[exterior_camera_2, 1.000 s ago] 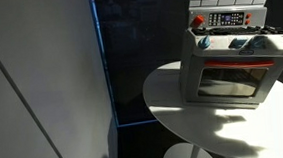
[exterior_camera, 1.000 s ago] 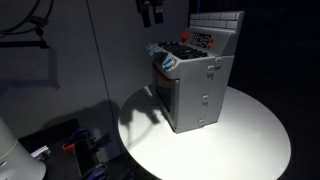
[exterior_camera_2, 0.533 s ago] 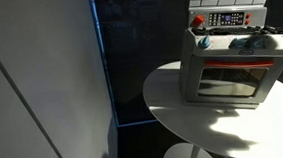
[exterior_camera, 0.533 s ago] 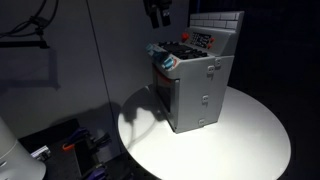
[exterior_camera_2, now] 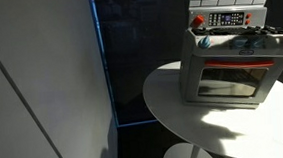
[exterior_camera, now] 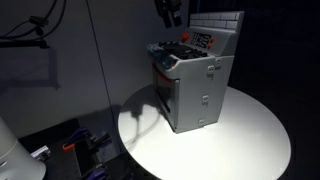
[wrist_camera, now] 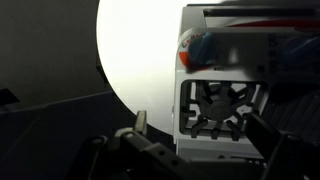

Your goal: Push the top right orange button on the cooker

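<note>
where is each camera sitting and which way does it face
An exterior view: off to one side, facing a side wall of the boxy grey toy cooker on the round white table; the tool shows at the top edge.
An exterior view: in front, facing the oven door; no robot part shows.
Wrist view: above, looking down on the dark hob and table, between the open tool's fingers.
All three share the cooker and table.

The round white table (exterior_camera: 252, 135) carries the grey cooker (exterior_camera: 196, 85), standing upright on its top.
</note>
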### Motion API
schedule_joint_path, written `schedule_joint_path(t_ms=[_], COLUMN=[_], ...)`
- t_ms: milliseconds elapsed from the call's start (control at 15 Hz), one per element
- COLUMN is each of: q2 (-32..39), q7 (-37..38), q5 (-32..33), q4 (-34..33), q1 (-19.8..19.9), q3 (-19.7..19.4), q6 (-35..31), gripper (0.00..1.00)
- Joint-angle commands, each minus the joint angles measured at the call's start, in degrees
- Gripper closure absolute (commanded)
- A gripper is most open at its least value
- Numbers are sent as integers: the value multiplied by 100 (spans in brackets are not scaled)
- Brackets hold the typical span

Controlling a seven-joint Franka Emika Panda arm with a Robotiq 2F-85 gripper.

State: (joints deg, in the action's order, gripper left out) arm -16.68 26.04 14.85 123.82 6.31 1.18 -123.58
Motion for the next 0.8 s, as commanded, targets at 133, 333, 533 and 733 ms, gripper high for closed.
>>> schedule_joint_path(t_ms=[133, 333, 533, 733], q2=[533, 839, 1180, 1529], q7=[520, 628, 686, 744], q5=[314, 325, 359, 398], q4=[-446, -695, -999, -1303], q1=[107, 74, 39, -5], q3=[85, 47, -3, -83], q6=[-248, -321, -375, -438], gripper=[0, 0, 0, 0])
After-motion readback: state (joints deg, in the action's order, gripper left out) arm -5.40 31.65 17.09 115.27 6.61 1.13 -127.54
